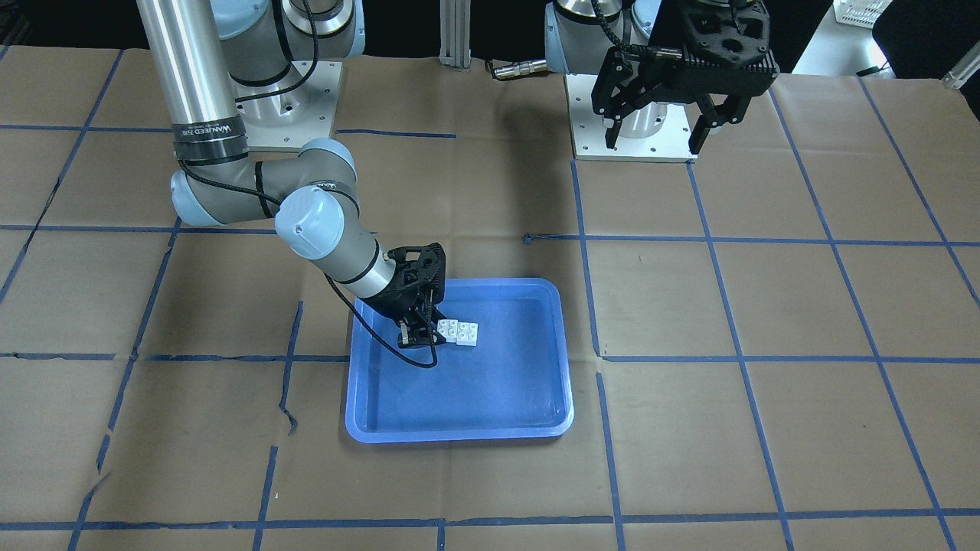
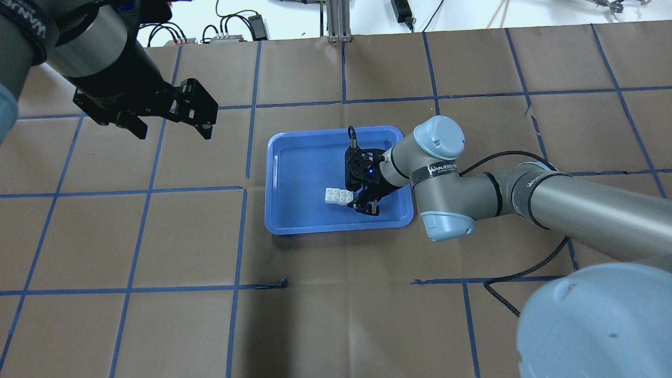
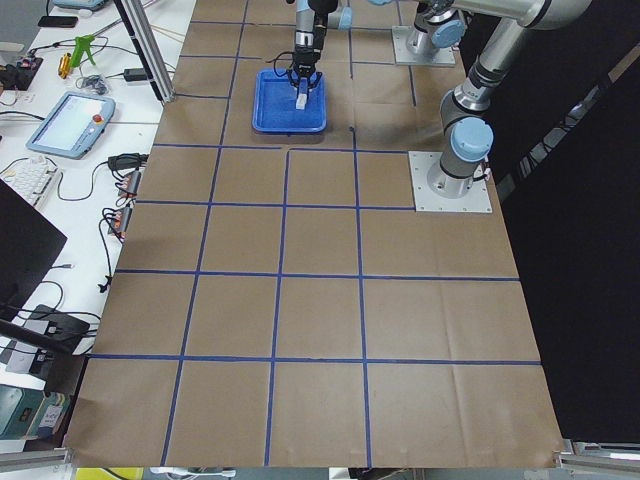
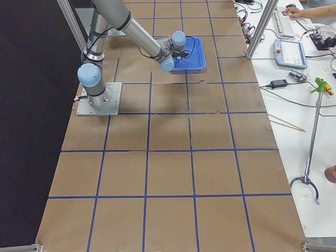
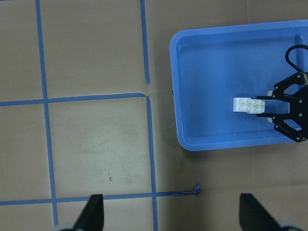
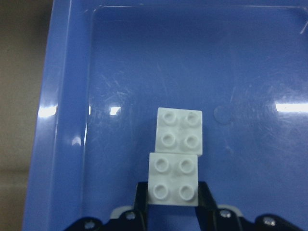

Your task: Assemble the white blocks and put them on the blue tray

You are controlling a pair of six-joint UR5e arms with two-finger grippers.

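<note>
The right arm reaches low across the brown-paper worktop [image 2: 157, 236] with blue tape lines. Its elbow is bent and its wrist is angled down into the large rectangular blue plastic tray [image 2: 273, 157] with rounded corners. The right tool [image 6: 173, 195] is down near the tray floor. Its two black fingers [image 6: 141, 202] are pressed against opposite sides of the nearer of two small square white blocks [image 6: 179, 131] of plastic, pinching it.

The left arm is held high and well away from the tray, over bare worktop. The left tool [image 2: 172, 130] points downward, its fingers spread wide with nothing between them.

The white blocks are inside the tray, about midway along its length. Each has four round studs on top, and all eight studs show in the right wrist view. The two blocks meet edge to edge, one shifted slightly sideways from the other. In that view the pinched block covers the near edge of the farther one. Whether they are locked together cannot be told. The farther block rests on the tray floor, clear of the rim.
</note>
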